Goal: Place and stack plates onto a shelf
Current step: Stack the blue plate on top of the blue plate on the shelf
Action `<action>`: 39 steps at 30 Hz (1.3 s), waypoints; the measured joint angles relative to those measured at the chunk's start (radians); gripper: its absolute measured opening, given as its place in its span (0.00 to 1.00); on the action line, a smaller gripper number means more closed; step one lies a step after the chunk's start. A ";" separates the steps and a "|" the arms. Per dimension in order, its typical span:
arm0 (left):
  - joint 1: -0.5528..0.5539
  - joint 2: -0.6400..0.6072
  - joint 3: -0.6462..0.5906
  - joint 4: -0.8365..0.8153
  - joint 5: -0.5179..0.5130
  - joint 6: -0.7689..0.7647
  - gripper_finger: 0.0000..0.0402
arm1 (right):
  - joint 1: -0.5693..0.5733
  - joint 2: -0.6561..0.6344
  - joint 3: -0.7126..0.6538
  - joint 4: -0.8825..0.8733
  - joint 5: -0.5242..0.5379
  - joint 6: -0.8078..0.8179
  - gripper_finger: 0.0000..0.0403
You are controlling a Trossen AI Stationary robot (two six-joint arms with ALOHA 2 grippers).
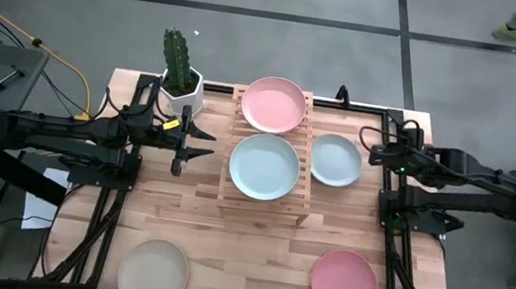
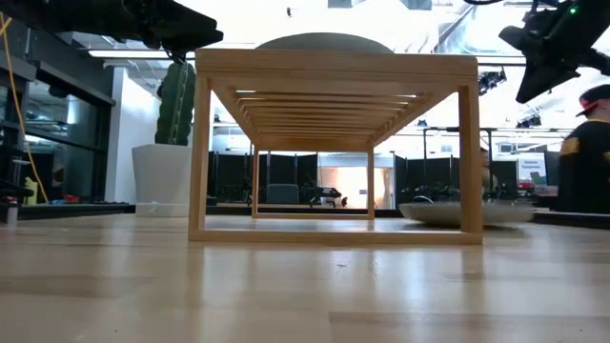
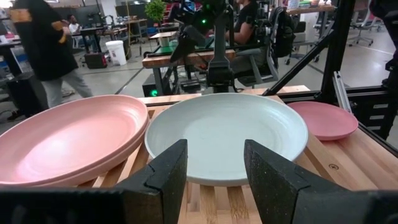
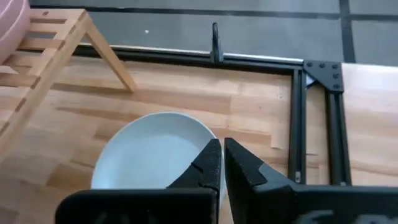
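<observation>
Plainly, the loose mint plate (image 1: 336, 160) lies on the desk (image 1: 254, 254) just off the shelf (image 1: 264, 200) at its 3 o'clock side, closest to the right pincer (image 1: 372, 158), whose fingers are together; the left pincer (image 1: 208, 144), fingers apart, waits at the shelf's 9 o'clock.

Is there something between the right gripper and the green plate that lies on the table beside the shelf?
Nothing visible. The right gripper hangs high up, off to the right of the mint plate on the table, right of the shelf, fingers nearly together, with only air between them.
</observation>
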 joint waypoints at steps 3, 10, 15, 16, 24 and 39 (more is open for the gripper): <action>0.000 0.000 0.000 0.000 0.000 0.000 0.37 | 0.000 0.007 -0.017 0.004 -0.039 0.018 0.00; 0.000 0.000 0.000 0.000 0.000 0.000 0.37 | 0.000 0.053 -0.190 0.229 -0.086 0.014 0.00; 0.000 0.000 0.000 0.000 0.000 -0.001 0.37 | 0.000 0.067 -0.300 0.248 -0.072 0.109 0.03; 0.000 0.000 0.000 0.000 0.000 -0.007 0.37 | 0.000 0.067 -0.320 0.250 -0.072 0.131 0.04; 0.000 0.000 0.000 0.000 0.000 -0.008 0.37 | 0.000 0.069 -0.491 0.449 -0.047 0.204 0.29; 0.000 0.000 0.000 0.001 0.000 -0.009 0.37 | -0.014 0.104 -0.670 0.771 -0.018 0.301 0.42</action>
